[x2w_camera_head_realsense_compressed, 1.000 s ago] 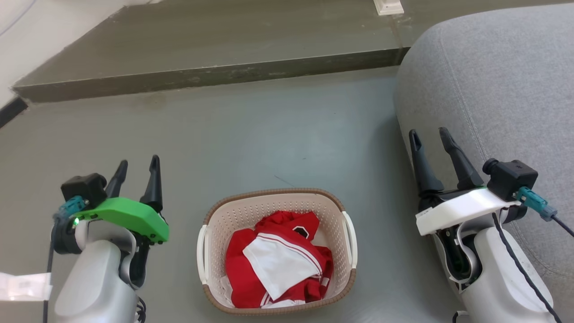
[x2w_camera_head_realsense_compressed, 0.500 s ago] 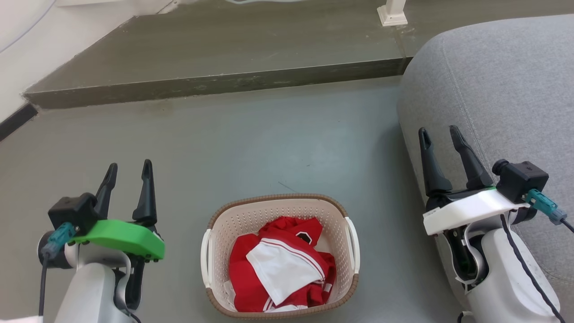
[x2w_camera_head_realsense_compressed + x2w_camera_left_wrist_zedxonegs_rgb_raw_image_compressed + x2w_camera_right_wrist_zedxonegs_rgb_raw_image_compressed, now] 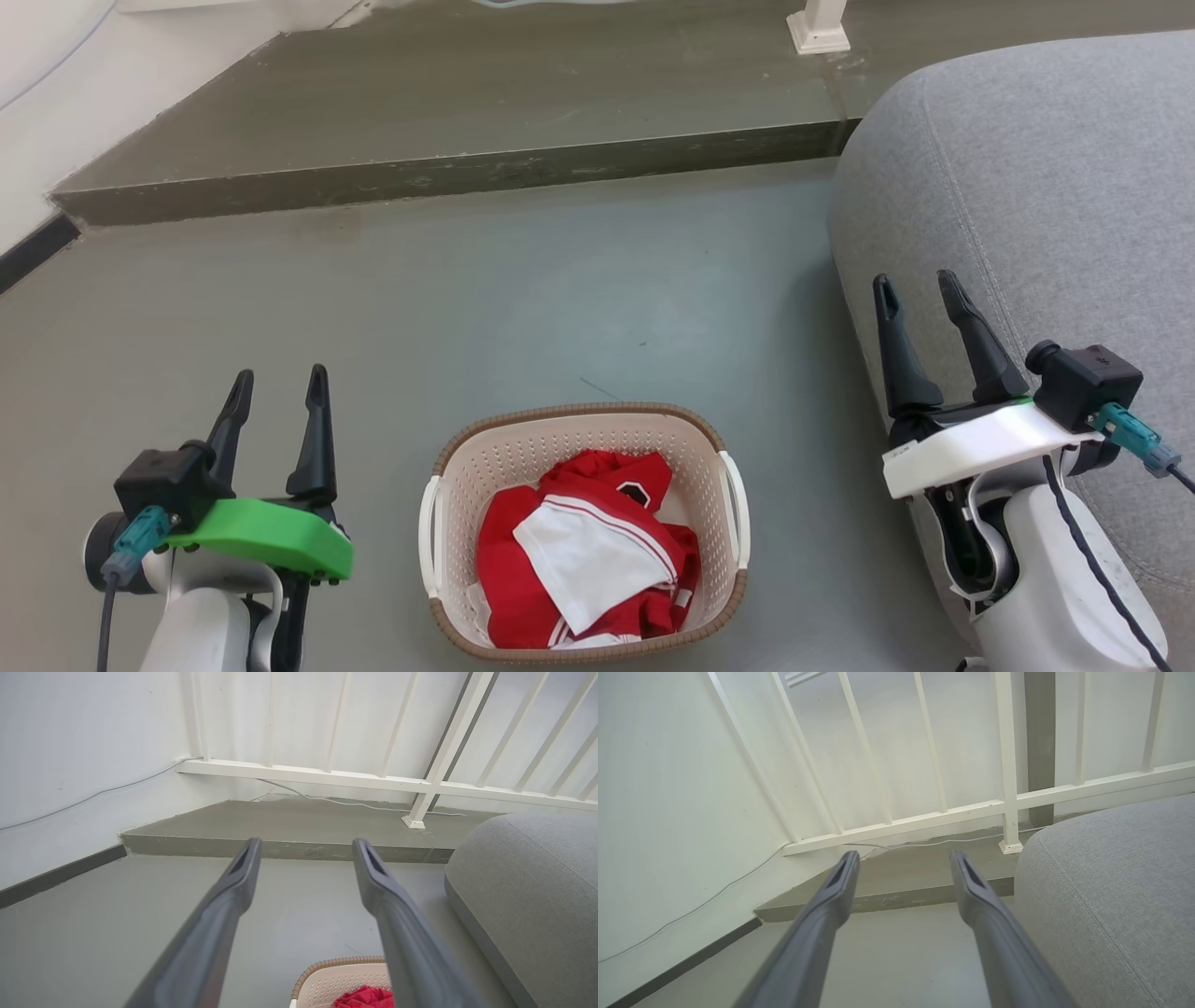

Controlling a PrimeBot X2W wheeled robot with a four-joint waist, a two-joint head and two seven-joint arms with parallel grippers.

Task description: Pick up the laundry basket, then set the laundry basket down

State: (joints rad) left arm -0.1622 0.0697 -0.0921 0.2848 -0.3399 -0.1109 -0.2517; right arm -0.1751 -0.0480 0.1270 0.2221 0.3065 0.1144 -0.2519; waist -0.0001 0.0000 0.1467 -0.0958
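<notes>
The grey floor [image 3: 560,299] has a big grey cushion [image 3: 1027,187] on the right. The laundry basket [image 3: 579,409] stands on the floor between both arms, with red and white clothes [image 3: 579,551] inside. The left gripper [image 3: 282,373] and right gripper [image 3: 914,278] are spread wide, holding nothing.

No words, numbers or brand names can be read. The dark badge [image 3: 632,489] on the red shirt [image 3: 499,560] in the laundry basket [image 3: 579,413] is too small to make out.
</notes>
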